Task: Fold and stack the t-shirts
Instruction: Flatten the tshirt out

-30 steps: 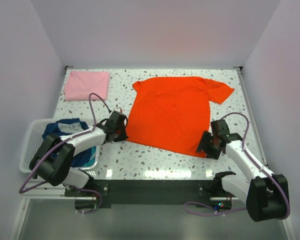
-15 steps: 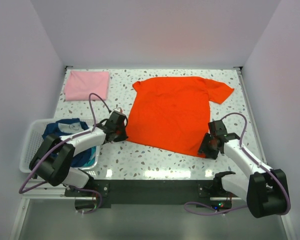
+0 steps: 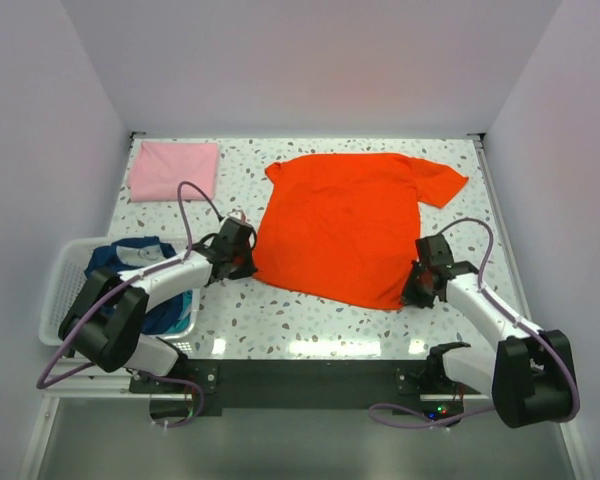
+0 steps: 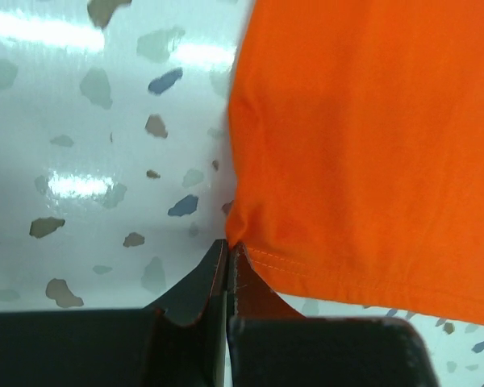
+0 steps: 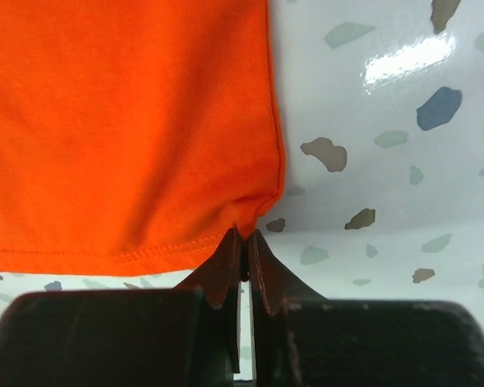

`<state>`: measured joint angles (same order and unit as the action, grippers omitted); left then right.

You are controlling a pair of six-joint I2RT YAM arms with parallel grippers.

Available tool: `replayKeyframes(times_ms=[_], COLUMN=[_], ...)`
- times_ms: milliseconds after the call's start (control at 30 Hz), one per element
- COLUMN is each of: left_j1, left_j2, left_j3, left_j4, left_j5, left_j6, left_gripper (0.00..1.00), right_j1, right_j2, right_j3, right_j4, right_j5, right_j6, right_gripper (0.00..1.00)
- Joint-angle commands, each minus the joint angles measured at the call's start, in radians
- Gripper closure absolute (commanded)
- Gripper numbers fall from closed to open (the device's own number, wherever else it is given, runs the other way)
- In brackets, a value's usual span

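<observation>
An orange-red t-shirt lies spread flat on the speckled table, collar end at the back. My left gripper pinches its near left hem corner, jaws shut on the cloth. At the near right hem corner my right gripper is likewise shut on the fabric. A folded pale pink t-shirt rests at the back left. Dark blue and teal t-shirts are bunched in the white basket.
The white slatted basket stands at the near left, beside the left arm. Pale walls close in the table on three sides. A black rail carrying the arm bases runs along the near edge.
My right gripper slid in onto the shirt's near right corner and closed on it. The left gripper kept its hold and shifted slightly back.
</observation>
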<state>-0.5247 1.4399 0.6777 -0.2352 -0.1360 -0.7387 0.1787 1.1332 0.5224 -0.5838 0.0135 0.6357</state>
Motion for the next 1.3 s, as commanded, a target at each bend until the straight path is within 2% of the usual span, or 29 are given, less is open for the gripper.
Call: replayKeyframes(times_ms=[0, 233, 467, 700, 767, 900, 1000, 1100, 1267], left_j1=[0.0, 0.0, 0.0, 0.0, 0.0, 0.0, 0.0, 0.0, 0.0], left_j2=[-0.029, -0.137, -0.28, -0.375, -0.381, -0.38, -0.375, -0.386, -0.366], left_j3=[0.153, 0.439, 0.698, 0.995, 1.092, 1.246, 1.353, 1.387, 1.364], left_j4=[-0.018, -0.099, -0.131, -0.177, -0.205, -0.248, -0.282, -0.282, -0.263], left_j5=[-0.069, -0.135, -0.149, -0.05, -0.012, 0.053, 0.087, 0.09, 0.032], left_j6=[0.028, 0.085, 0.16, 0.237, 0.252, 0.269, 0.279, 0.283, 0.294], left_gripper=[1.0, 1.0, 1.0, 1.0, 1.0, 1.0, 1.0, 1.0, 1.0], right_j1=[0.002, 0.002, 0.002, 0.002, 0.001, 0.002, 0.002, 0.002, 0.002], right_j2=[-0.078, -0.228, -0.293, -0.267, -0.254, -0.198, -0.167, -0.179, -0.21], right_j3=[0.143, 0.505, 0.853, 1.259, 1.35, 1.655, 1.799, 1.809, 1.69], right_j4=[-0.042, -0.171, -0.234, -0.324, -0.353, -0.424, -0.455, -0.438, -0.384], right_j5=[0.069, 0.138, 0.186, 0.152, 0.109, 0.048, 0.006, -0.001, 0.043], right_j6=[-0.054, -0.103, -0.132, -0.18, -0.192, -0.211, -0.217, -0.217, -0.22], right_gripper=[1.0, 1.0, 1.0, 1.0, 1.0, 1.0, 1.0, 1.0, 1.0])
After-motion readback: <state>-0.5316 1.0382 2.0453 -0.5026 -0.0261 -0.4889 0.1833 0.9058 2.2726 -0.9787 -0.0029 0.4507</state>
